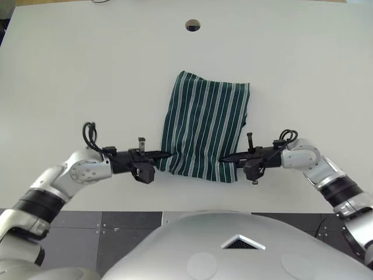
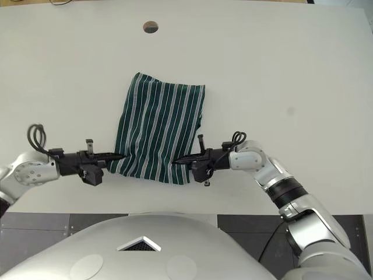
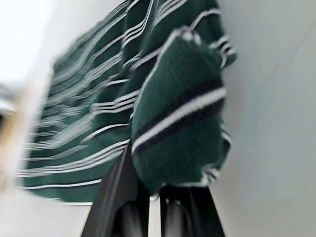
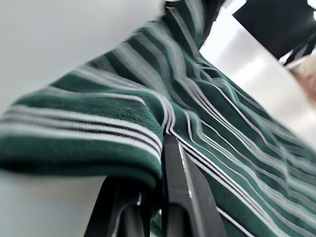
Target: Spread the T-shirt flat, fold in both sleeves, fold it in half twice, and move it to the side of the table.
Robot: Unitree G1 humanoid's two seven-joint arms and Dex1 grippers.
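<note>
Lying on the white tabletop (image 1: 87,70), close to the robot's edge and about midway across, the dark green T-shirt with thin white stripes (image 1: 204,125) is already a narrow, roughly rectangular packet. No sleeve sticks out at either side, so the spreading and both sleeve folds look done. One halving may be done too, though the layers cannot be counted from above. At least one fold in half and the move to the side of the tabletop appear left.

The left hand (image 1: 164,155) sits at the near left corner, clamped on the cloth. The right hand (image 1: 225,158) sits at the near right corner, clamped on it likewise. With both pinching the near edge, the likely step is carrying that edge over toward the far one.

The head views give the whole outline and both arms. The left wrist view adds a striped flap (image 3: 177,118) bunched above that hand's dark fingers (image 3: 116,197). The right wrist view shows a striped edge draped over its own fingers (image 4: 175,192), with the cloth running away beyond.
</note>
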